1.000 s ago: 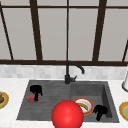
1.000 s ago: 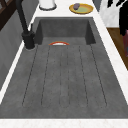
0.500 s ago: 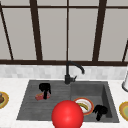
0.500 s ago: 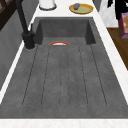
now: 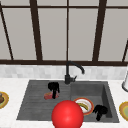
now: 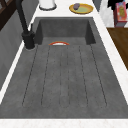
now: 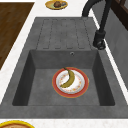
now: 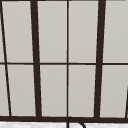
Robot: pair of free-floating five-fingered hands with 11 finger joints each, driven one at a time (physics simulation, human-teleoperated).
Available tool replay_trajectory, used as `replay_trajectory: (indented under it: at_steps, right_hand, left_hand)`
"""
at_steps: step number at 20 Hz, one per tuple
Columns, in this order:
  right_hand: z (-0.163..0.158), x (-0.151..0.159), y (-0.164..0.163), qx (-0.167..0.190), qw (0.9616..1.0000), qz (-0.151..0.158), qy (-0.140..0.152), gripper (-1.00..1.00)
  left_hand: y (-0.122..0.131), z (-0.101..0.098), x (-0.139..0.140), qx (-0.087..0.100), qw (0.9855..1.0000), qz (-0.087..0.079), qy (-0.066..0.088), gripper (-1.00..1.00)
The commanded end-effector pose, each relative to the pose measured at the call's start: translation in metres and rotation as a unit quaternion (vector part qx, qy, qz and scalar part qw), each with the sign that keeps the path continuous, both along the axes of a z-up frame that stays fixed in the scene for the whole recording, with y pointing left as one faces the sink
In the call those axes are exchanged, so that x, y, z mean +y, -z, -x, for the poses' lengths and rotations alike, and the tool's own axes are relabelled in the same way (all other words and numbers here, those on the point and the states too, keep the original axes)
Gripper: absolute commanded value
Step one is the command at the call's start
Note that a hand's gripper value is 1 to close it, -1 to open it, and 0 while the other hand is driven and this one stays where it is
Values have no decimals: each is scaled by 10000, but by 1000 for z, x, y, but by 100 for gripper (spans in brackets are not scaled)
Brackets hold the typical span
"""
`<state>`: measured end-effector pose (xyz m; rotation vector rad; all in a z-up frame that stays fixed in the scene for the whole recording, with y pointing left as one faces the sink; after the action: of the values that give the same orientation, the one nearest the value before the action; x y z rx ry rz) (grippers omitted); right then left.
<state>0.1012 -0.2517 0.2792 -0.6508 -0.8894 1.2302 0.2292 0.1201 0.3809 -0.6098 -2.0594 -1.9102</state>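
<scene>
In the front view my left hand [image 5: 53, 88] hangs over the ribbed drainboard [image 5: 32, 105], just left of the black faucet [image 5: 67, 75]. Its fingers point down and curl on a small red thing [image 5: 49, 96]. My right hand [image 5: 100, 110] floats at the sink basin's front right, beside the red-rimmed plate [image 5: 88, 103]. That plate [image 7: 75, 88] lies on the basin floor with a banana [image 7: 68, 78] on it. A big red ball [image 5: 67, 115] sits at the front, covering part of the plate.
Yellow plates with food stand on the white counter at far left [image 5: 2, 98] and far right [image 5: 124, 110]. A white vessel [image 5: 125, 83] stands at the back right. A window fills the wall behind the sink.
My left hand has moved right along the drainboard toward the faucet, with the red thing under it. The right hand, the ball and the plate have stayed put.
</scene>
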Motion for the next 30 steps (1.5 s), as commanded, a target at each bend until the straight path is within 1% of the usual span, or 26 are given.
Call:
replay_trajectory:
  at_steps: [1,2,5,6,8,11,14,15,16,20,25,28,30]
  right_hand:
    - [0,0,0,0,10000,0,0,0]
    - [0,0,0,0,10000,0,0,0]
    - [0,0,0,0,10000,0,0,0]
    - [0,0,0,0,10000,0,0,0]
    - [0,0,0,0,10000,0,0,0]
    - [0,0,0,0,10000,0,0,0]
    - [0,0,0,0,10000,0,0,0]
    - [0,0,0,0,10000,0,0,0]
    - [0,0,0,0,10000,0,0,0]
    - [0,0,0,0,10000,0,0,0]
    - [0,0,0,0,10000,0,0,0]
    - [0,0,0,0,10000,0,0,0]
    - [0,0,0,0,10000,0,0,0]
  left_hand:
    - [0,0,-25,-302,9994,0,141,100]
    - [0,0,-35,-322,9994,-25,102,100]
    - [1,0,-56,-338,9994,-24,106,100]
    - [2,0,-61,-351,9993,-11,125,100]
    - [2,-3,-66,-384,9990,14,233,100]
    - [3,-3,-81,-331,9990,56,280,100]
    - [3,-4,-94,-268,9991,41,339,100]
    - [4,-4,-98,-272,9990,43,348,100]
    - [4,-5,-101,-332,9989,46,336,100]
    - [5,-8,-116,-382,9987,62,324,100]
    - [6,-12,-135,-417,9986,78,319,100]
    - [7,-14,-145,-398,9986,88,344,100]
    - [7,-16,-153,-429,9985,95,334,100]
